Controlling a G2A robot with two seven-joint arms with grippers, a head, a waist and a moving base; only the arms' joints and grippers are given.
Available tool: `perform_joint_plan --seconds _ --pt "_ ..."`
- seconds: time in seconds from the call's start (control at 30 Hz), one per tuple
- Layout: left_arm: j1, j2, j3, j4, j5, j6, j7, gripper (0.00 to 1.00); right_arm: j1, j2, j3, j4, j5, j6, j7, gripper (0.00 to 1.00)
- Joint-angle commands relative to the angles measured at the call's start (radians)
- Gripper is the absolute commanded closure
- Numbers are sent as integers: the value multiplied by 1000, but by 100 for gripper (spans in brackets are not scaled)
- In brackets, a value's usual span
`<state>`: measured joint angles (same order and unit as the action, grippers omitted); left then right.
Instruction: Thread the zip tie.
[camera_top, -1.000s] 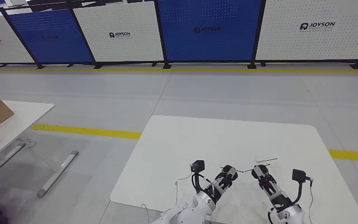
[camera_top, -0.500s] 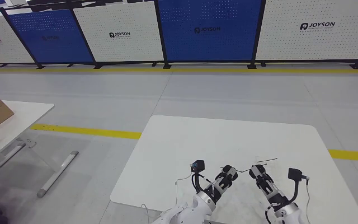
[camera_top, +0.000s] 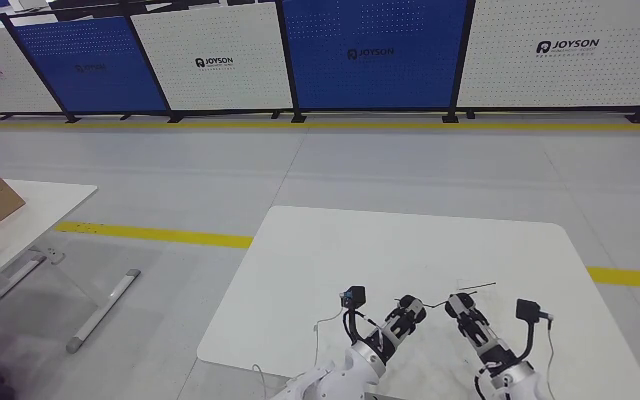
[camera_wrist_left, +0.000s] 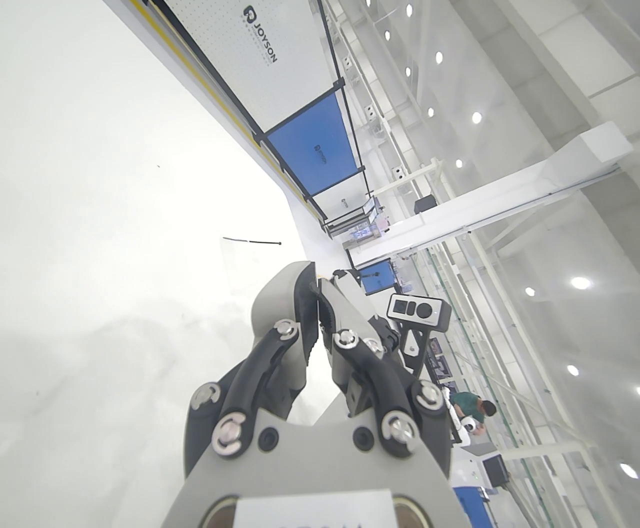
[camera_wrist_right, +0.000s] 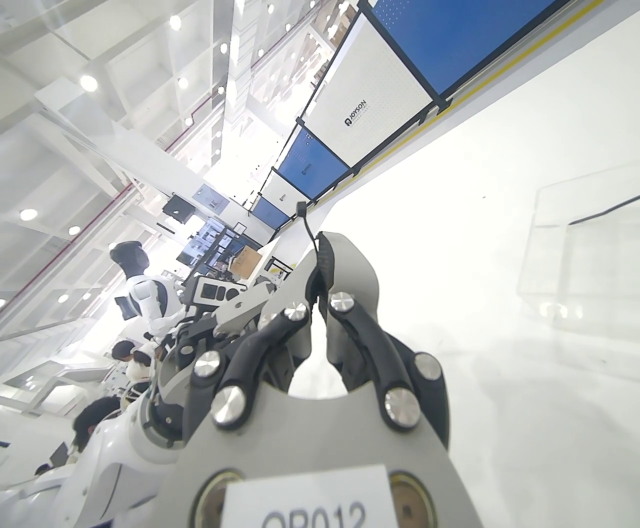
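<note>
Blue and white pegboard panels along the back wall, white counter out front. Both arms sit at its near edge, tips almost meeting.

The right hand is clamped fully closed on a thin black zip tie. The short bit with the little square head pokes out past the fingertips. From above, the tie's long axis runs roughly sideways across the gap, toward the left hand. That one is pressed closed too, pads together, but honestly I can't tell if it's pinching the tie's other end.

A spare tie lies flat in a clear tray just beyond the right hand.
</note>
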<state>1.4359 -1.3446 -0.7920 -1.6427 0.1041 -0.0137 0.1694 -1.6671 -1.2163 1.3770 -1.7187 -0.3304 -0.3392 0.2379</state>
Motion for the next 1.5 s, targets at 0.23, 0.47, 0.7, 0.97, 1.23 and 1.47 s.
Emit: perform_joint_plan --seconds 0.23,0.47,0.7,0.97,1.23,1.47 --pt "-6 -7 -14 14 -98 -25 -47 100 5 2 -4 -3 4 -1 12 100" --pt "1 -11 -21 7 -105 -44 -15 100 7 3 -7 -3 10 -1 11 100" --pt "6 -15 -35 7 -153 -59 -17 100 0 6 0 -15 48 -1 -11 100" --pt "-3 -17 -28 15 -141 -54 -48 100 3 11 -4 -14 59 -1 -6 100" --pt "-3 -17 -28 15 -141 -54 -48 100 7 11 -7 -8 60 -1 -5 100" --pt "-1 -19 -28 9 -168 -57 -64 100 11 11 -15 -6 49 12 1 100"
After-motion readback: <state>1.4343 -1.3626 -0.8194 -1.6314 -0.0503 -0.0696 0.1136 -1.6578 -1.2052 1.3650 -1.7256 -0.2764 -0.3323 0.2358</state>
